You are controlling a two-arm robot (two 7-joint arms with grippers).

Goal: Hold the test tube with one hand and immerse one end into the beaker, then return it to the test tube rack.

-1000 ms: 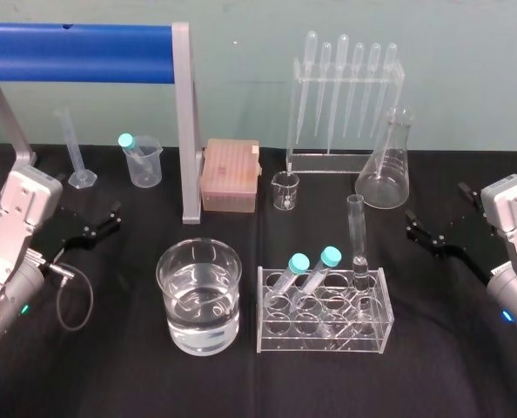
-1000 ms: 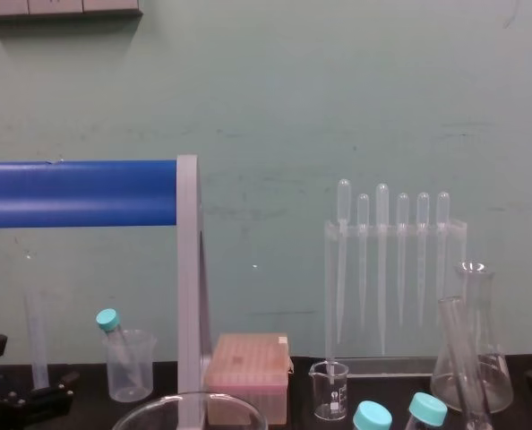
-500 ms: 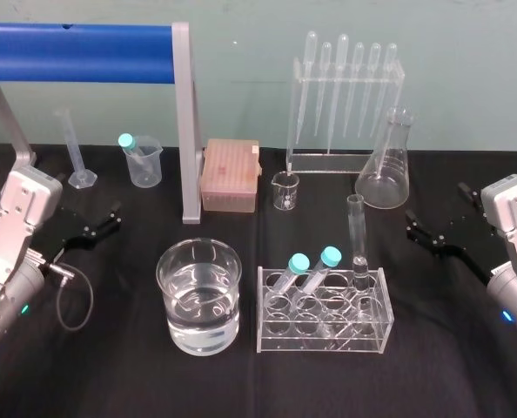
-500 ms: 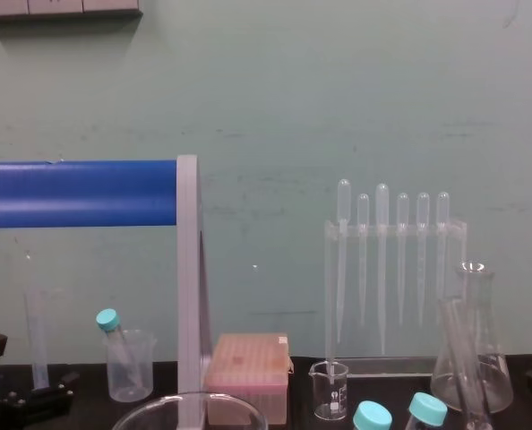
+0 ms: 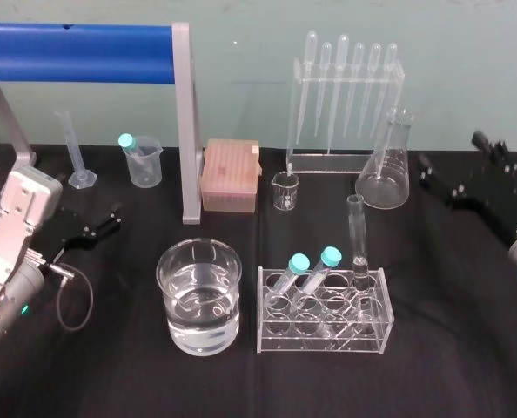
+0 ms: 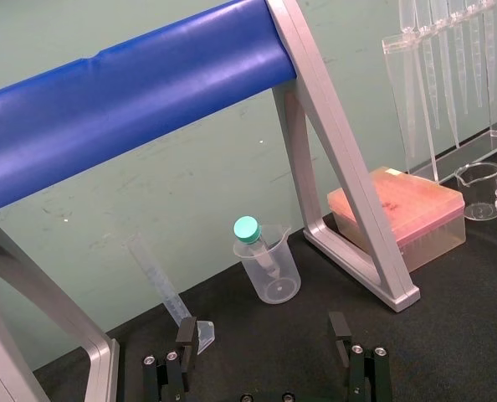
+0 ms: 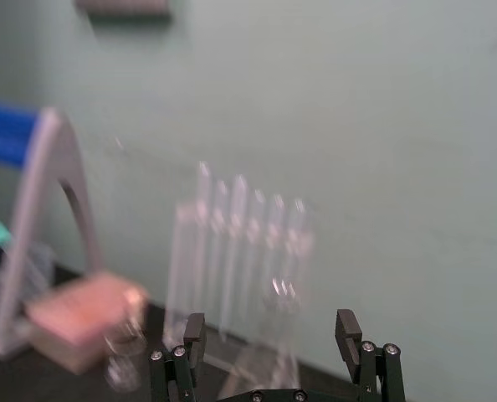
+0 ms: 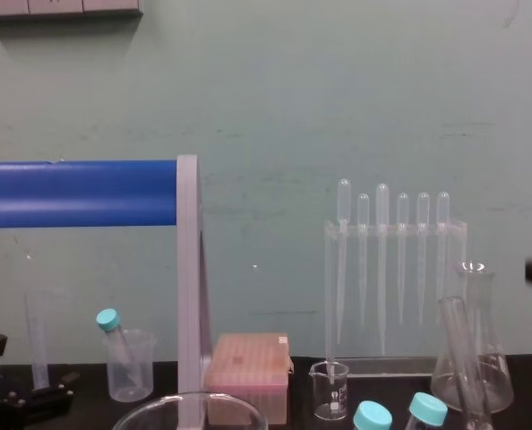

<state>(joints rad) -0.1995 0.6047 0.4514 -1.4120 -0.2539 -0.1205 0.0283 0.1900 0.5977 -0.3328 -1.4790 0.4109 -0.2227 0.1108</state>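
So far none of the task is done, as we read it. The tube point(image 5: 356, 228) stands upright in the rack point(image 5: 324, 335), in a back hole at its right end, and no claw touches it. Our right claw point(image 5: 448, 150) hangs in the air with its fingers spread wide and nothing between them. From that claw the tube lies to the left, lower and nearer our body, well apart. The flask point(image 5: 385, 170) stands near the claw's left. The beaker point(image 5: 199, 292), part full of clear liquid, sits farther left again, beyond the rack. Our left claw point(image 5: 116, 215) sits low at our far left, also spread and empty, with the beaker to its right and nearer us.

Every step is left: grasp the tube, lift it out, dip one end in the beaker, then set it back in the rack.

We read no brand or label anywhere. The marks on the small beaker point(image 5: 285, 190) are too fine to make out.
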